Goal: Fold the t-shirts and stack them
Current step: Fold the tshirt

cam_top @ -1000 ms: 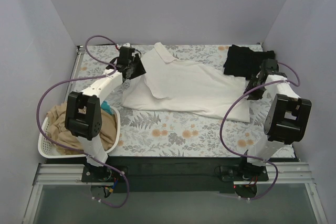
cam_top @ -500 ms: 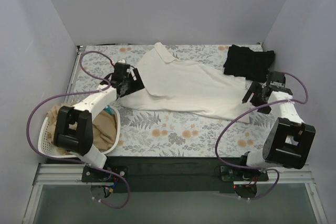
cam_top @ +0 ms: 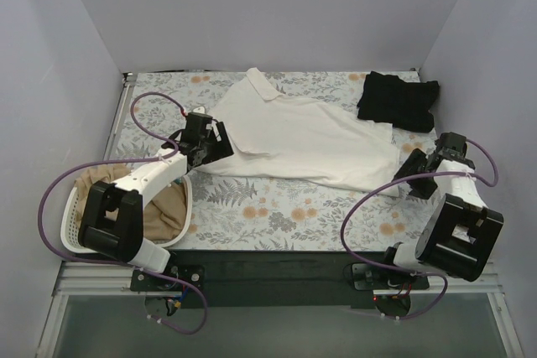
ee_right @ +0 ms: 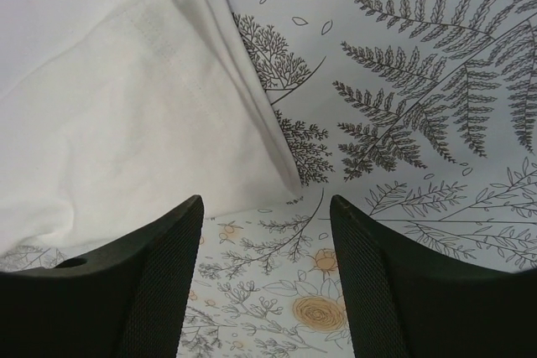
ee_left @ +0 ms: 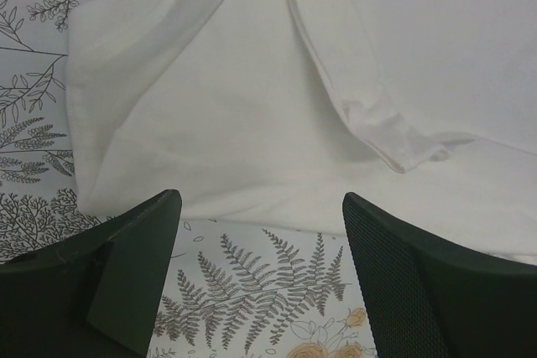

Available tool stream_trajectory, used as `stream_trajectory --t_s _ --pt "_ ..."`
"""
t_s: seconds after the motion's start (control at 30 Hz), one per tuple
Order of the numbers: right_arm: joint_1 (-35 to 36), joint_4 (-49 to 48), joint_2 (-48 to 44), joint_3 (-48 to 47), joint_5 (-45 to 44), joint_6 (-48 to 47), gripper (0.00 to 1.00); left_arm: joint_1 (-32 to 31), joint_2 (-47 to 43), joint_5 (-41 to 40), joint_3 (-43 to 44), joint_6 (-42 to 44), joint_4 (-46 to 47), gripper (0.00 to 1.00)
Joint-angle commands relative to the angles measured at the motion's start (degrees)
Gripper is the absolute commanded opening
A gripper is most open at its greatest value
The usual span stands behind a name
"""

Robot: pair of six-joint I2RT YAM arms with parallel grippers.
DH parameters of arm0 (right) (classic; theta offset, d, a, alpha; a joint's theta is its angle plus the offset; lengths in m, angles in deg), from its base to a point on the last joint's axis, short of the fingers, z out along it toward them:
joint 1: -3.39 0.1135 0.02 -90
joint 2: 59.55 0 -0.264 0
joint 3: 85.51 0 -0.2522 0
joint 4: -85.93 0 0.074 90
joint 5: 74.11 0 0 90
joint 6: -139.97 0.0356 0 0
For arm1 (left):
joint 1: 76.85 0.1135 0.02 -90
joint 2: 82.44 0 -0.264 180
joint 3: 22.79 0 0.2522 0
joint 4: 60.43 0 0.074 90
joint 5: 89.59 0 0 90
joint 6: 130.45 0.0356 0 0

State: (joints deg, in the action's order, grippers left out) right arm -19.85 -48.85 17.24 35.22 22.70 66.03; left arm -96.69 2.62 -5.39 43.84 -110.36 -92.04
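t-shirts sit in three places on and beside the floral-printed surface (cam_top: 277, 215). the white t-shirt (cam_top: 310, 136) is the biggest thing on it, spread flat across the middle with its collar end toward the left, a sleeve lying over its body near the left side, and its lower part reaching toward the right. the white perforated basket (cam_top: 70, 228) rests at the near left corner, with the tan t-shirt (cam_top: 164, 207) bunched inside it. the black t-shirt (cam_top: 398, 100) lies folded at the far right corner, its near edge touching the white one. the left pincer (cam_top: 221, 142) is at the white t-shirt's left edge, its fingers apart with nothing between them. the right pincer (cam_top: 409, 172) is just beside the white t-shirt's near right corner, fingers likewise apart and empty
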Motion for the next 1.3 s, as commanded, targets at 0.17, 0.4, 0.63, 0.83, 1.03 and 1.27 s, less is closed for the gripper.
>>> stream_trajectory --t_s 0.17,0.4,0.63,0.83,1.03,1.27 --pt "-0.1 -3.3 3.3 1.0 2.9 0.2 0.62 0.0 -1.8 -2.0 -0.7 0.2 0.8 0.77" --pt "0.0 -5.0 4.5 2.5 0.1 -0.1 0.57 0.0 -1.4 -1.6 -0.2 0.0 1.1 0.77" --pt "-0.1 -7.7 7.0 4.7 0.1 -0.1 0.54 0.0 -0.6 -1.1 -0.2 -0.3 1.6 0.77" --pt "-0.1 -9.9 9.1 5.0 -0.4 0.2 0.4 0.1 0.5 -2.2 -0.5 -0.5 1.9 0.77" --pt "-0.1 -9.6 10.8 2.0 -0.9 -0.1 0.01 -2.4 1.7 -4.8 -0.7 -0.6 2.0 0.75" --pt "-0.2 -8.9 10.6 0.1 0.0 -0.1 0.01 -3.9 3.1 -7.2 -0.8 -0.5 1.6 0.75"
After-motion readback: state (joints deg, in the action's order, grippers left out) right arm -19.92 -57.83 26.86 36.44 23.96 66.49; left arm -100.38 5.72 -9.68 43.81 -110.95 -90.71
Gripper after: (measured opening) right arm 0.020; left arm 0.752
